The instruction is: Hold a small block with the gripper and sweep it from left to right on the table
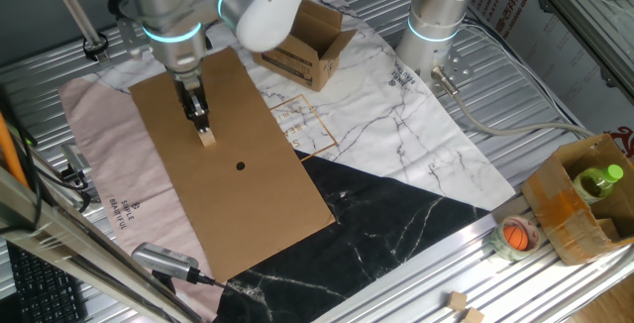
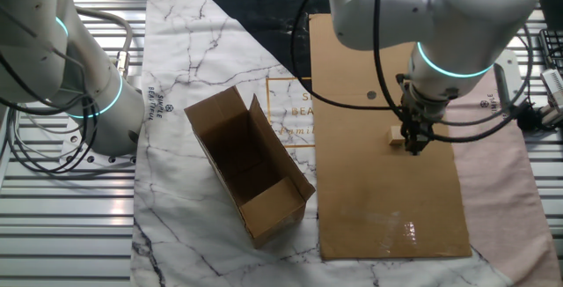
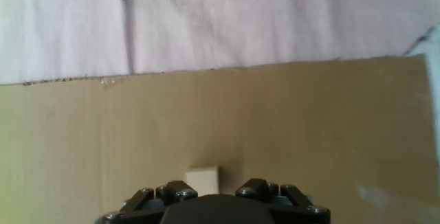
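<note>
Item: small block, on cardboard sheet, up-left of black dot. My gripper directly above block, not touching or gripping it.

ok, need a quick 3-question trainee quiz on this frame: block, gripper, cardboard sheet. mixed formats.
1. True or false: the small block lies on the pink cloth.
2. Multiple choice: in the fixed view that shows the green bottle, where is the black dot relative to the block? A) lower right B) upper left C) hidden under it
3. Fill in: the open box stands upright on the ____ cloth.

Key
1. False. It sits on the cardboard sheet, below the tip of the gripper.
2. A
3. Marble-print
</note>
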Available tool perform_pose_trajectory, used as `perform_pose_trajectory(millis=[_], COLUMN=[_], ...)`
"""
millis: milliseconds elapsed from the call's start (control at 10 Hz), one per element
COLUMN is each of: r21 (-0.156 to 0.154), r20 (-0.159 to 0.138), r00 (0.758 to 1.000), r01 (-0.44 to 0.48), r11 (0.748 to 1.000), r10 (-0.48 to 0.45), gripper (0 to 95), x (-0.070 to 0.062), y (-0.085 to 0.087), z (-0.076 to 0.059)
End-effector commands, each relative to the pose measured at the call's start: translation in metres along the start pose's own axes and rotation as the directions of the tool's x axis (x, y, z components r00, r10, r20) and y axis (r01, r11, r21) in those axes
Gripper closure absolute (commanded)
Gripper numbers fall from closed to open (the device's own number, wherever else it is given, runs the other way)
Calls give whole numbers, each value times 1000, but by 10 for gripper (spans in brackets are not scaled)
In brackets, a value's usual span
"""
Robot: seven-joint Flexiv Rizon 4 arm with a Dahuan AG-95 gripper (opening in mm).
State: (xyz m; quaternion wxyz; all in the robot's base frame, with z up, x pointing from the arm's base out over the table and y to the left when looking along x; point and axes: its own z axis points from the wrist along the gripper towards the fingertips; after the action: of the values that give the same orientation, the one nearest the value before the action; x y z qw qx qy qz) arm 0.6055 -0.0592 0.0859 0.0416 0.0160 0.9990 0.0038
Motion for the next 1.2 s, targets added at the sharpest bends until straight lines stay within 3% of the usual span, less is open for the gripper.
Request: perform_pose_trajectory(millis=[100,1200], r21=[6,4], r20=[0,-5], r00=[1000,997], r01=[-2,71], r11=[1000,997], r10=[2,-71], gripper=[380,380], x=[0,0], y=[-4,-4], z=[-4,-3])
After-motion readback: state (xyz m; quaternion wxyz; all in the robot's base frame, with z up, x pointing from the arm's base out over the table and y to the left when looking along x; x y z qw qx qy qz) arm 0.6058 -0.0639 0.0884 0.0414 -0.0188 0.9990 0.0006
